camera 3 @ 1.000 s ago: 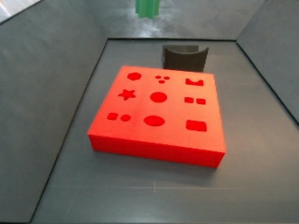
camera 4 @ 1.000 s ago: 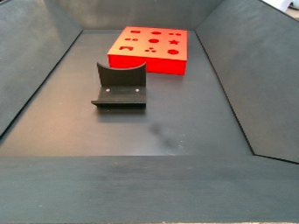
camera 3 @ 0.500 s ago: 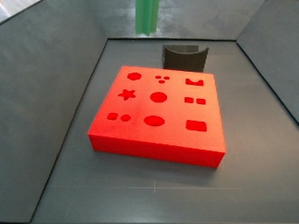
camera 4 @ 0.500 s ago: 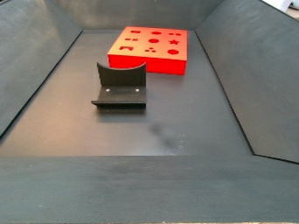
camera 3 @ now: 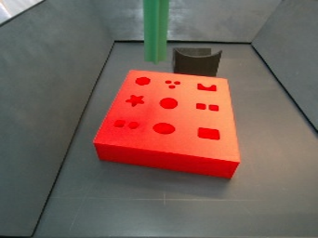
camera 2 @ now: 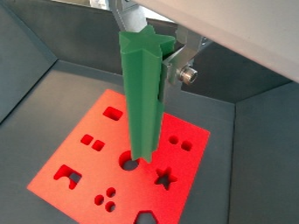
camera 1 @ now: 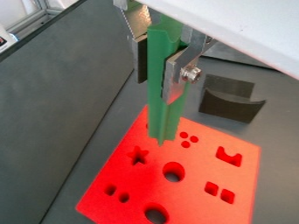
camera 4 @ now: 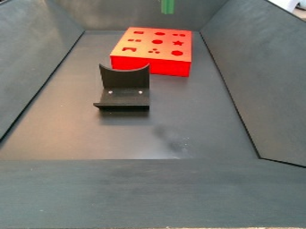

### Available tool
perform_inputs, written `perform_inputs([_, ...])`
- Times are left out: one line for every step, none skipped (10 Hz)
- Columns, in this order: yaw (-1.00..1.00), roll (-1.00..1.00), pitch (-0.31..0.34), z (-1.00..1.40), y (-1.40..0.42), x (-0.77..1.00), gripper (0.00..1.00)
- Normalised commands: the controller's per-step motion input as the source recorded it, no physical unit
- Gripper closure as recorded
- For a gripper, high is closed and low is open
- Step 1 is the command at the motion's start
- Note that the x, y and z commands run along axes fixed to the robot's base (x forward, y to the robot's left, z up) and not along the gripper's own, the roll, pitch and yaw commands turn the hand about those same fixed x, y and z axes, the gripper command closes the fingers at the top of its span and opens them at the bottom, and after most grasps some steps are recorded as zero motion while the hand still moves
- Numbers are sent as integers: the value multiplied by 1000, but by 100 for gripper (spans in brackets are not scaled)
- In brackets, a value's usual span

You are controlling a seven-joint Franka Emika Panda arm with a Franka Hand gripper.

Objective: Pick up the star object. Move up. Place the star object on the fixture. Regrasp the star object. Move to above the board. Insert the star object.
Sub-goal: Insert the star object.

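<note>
Gripper (camera 1: 165, 59) fingers are clamped on the upper end of the star object (camera 1: 162, 92) in a wrist view; one silver finger plate (camera 1: 179, 72) with a screw shows beside the peg, while the opposite finger shows on the other side of the green shaft. The peg hangs upright over the board (camera 1: 187, 179), its lower tip apart from the red surface. The fixture (camera 1: 230, 96) sits beyond the board's far edge, clear of the arm's white housing.

In a wrist view from the opposite side, the gripper (camera 2: 152, 48) again squeezes the star object (camera 2: 142, 96); the star-shaped top end is plain here. The peg's tip overlaps a round hole of the board (camera 2: 87, 162), though whether it truly sits above that hole cannot be told. The board's near corner is cut off by the frame.

In a side view, only the star object (camera 3: 156, 30) enters from the top edge at about 12 o'clock; the gripper itself is out of frame. The board (camera 3: 168, 139) lies mid-floor, with the fixture (camera 3: 196, 61) just behind it at about 1 o'clock.

In a side view from the far end, a small green tip of the star object (camera 4: 167, 6) peeks at 12 o'clock above the board (camera 4: 152, 61). The fixture (camera 4: 123, 88) stands on the floor nearer the camera, close to the board.
</note>
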Motion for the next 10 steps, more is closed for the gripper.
perform_inputs([-103,-114,-117,-763,294,-74,100])
perform_inputs([-43,-96,-199,-157,31,-40,100])
perform_inputs([0,0,0,-80,0,0,100])
perform_inputs([-77,0,-99,-529,0,-29,100])
perform_inputs([-251,-40,-123,-677,0,-109,100])
perform_inputs([-83,-71,-173,-263,6,0,100])
perform_inputs([0,7,-3,-134,0,-14,100])
perform_inputs([-117,0,-41,-320,0,-291,100])
perform_inputs([-37,-36,-59,-123,17,-89,100])
perform_inputs([0,0,0,-26,0,0,100])
